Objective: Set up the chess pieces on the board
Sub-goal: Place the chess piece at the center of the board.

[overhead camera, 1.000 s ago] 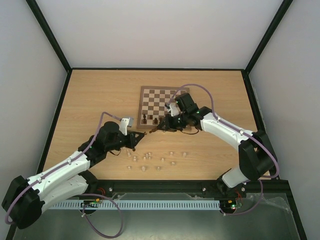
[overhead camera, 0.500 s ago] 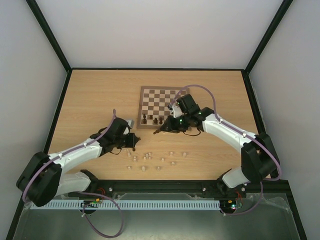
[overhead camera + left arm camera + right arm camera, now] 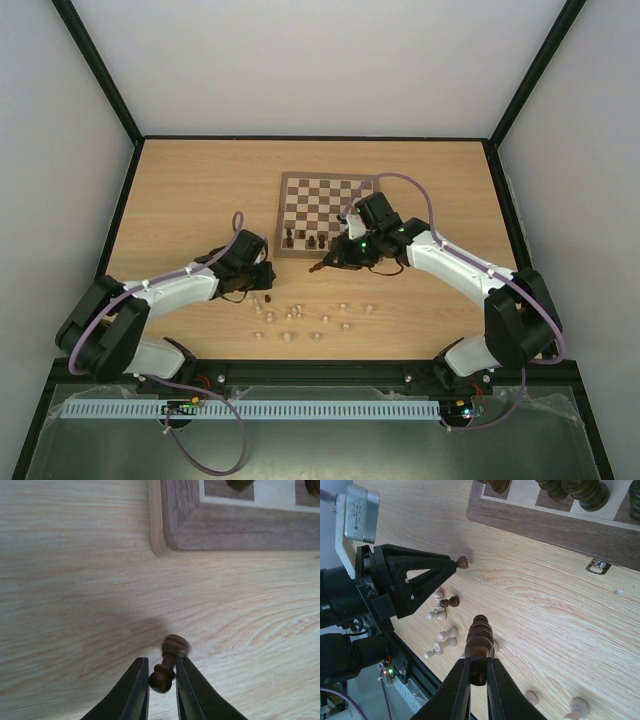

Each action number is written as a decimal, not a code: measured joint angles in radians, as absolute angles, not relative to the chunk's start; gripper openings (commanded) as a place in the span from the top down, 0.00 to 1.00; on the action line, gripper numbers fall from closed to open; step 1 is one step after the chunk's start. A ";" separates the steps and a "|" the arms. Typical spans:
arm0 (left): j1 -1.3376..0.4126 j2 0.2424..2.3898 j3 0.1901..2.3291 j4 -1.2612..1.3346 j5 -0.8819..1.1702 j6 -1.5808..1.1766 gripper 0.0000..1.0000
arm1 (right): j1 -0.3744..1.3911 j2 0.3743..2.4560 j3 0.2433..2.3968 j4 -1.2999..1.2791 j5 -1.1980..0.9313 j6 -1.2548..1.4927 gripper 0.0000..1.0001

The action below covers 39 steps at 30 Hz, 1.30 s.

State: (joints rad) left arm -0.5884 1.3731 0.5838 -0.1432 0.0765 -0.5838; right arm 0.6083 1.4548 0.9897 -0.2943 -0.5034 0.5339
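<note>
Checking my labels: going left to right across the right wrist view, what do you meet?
The left gripper → dark pawn at its tip → right gripper gripping a tall dark piece → metal clasp on the board.

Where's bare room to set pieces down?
Free: far rows of the board, beyond the dark pieces on its near row; the tabletop left of it. Crowded: between board and arm bases, scattered pale pieces, left jaws shut on a dark pawn, right jaws on a taller dark piece.
</note>
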 measured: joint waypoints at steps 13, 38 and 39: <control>-0.588 1.428 0.714 -0.273 -0.021 -0.574 0.67 | 0.608 1.453 0.971 -0.293 -0.507 0.521 0.91; -0.589 0.903 0.562 -0.030 0.464 -0.569 0.33 | 0.608 1.380 0.935 -0.056 -0.837 0.658 0.91; -0.588 0.893 0.561 -0.026 0.475 -0.570 0.34 | 0.608 1.373 0.935 -0.044 -0.851 0.668 0.91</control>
State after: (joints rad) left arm -0.5884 0.8932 0.5606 -0.0261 0.4751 -0.5697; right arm 0.6083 1.3727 0.9348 -0.0437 -0.8513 0.6682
